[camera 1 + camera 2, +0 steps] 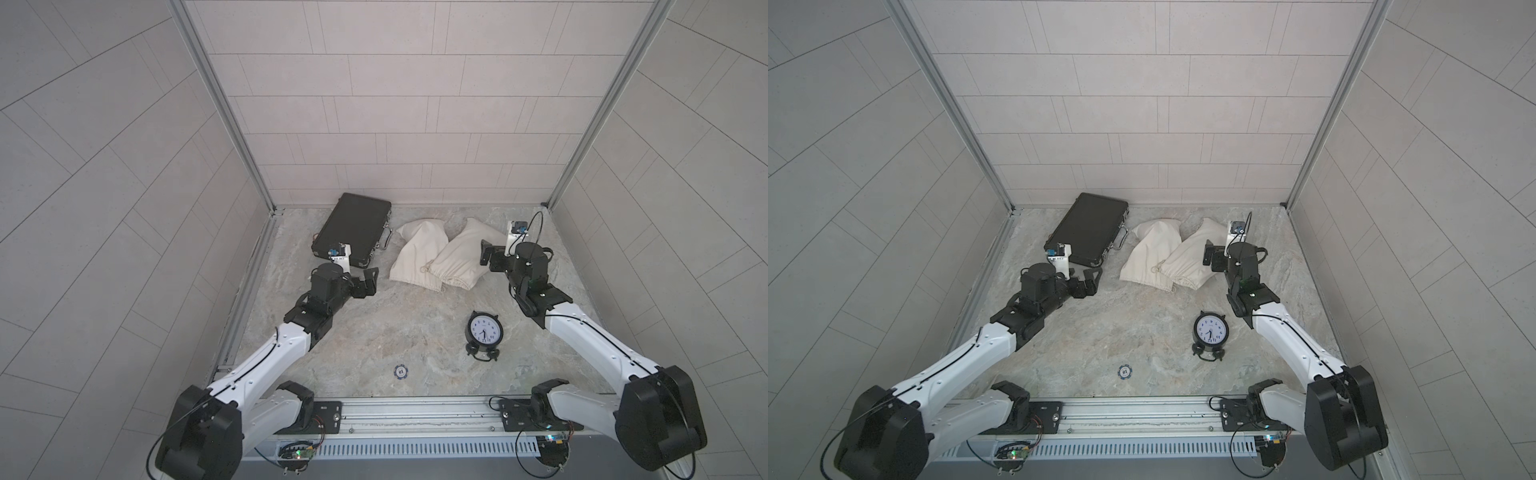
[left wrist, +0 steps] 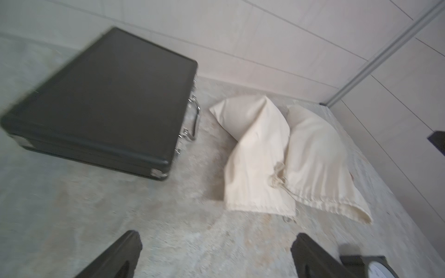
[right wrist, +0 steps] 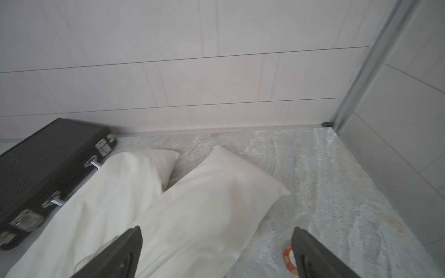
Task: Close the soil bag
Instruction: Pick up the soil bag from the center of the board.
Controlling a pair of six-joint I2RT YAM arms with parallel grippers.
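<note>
Your left gripper (image 1: pixel 369 282) and right gripper (image 1: pixel 484 252) hang released, empty, at nine and three o'clock of the overlapping cream soil bags (image 1: pixel 451 257), twelve o'clock on the table (image 1: pixel 374 332); you're on approach: next, pinch a drawstring (image 1: pixel 428 270) and cinch

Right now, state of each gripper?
left gripper: open, holding nothing.
right gripper: open, holding nothing.

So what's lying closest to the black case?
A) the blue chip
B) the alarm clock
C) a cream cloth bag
C: a cream cloth bag lies right beside the black case, while the alarm clock and blue chip sit well away from it.
</note>
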